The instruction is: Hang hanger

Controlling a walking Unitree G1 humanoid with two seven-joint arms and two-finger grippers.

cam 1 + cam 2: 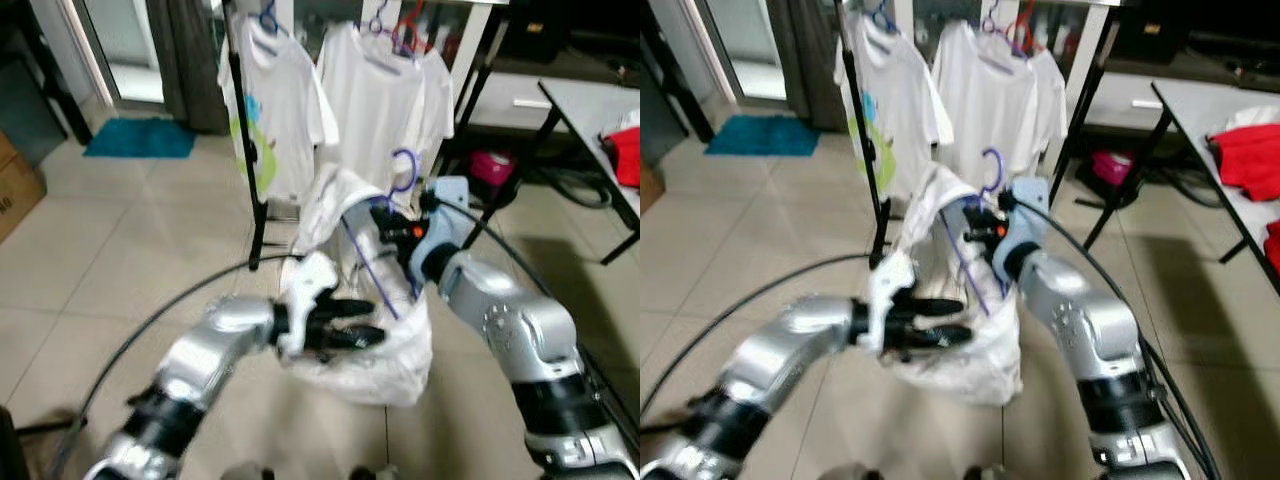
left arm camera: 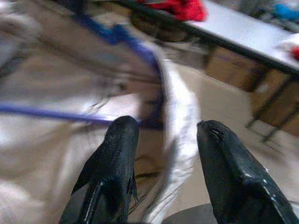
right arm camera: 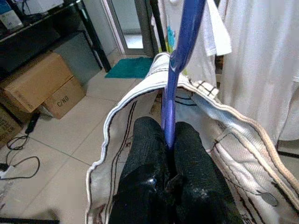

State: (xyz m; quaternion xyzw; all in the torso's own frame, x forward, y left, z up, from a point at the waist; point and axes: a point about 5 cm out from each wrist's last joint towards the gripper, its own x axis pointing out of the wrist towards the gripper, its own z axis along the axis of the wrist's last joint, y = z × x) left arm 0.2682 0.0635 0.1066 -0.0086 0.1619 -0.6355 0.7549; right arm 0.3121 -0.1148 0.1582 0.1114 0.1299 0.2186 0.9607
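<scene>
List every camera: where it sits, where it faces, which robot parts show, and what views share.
Left eye: on the head, looking down at the shirt on a purple hanger; both arms show.
Right eye: same scene, beside it.
Left wrist: along the open left hand, beside the shirt.
Right wrist: along the right hand, shut on the hanger, facing the rack.
All four share hanger and shirt.

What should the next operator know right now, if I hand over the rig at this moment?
Right gripper: shut on the purple hanger, held at table height with a white shirt draped on it.
Left gripper: open, its fingers at the shirt's lower fabric.
Drying rack stands ahead, already carrying hung white shirts.
Done: hanger grasped. Left: hook it onto the rack.
</scene>
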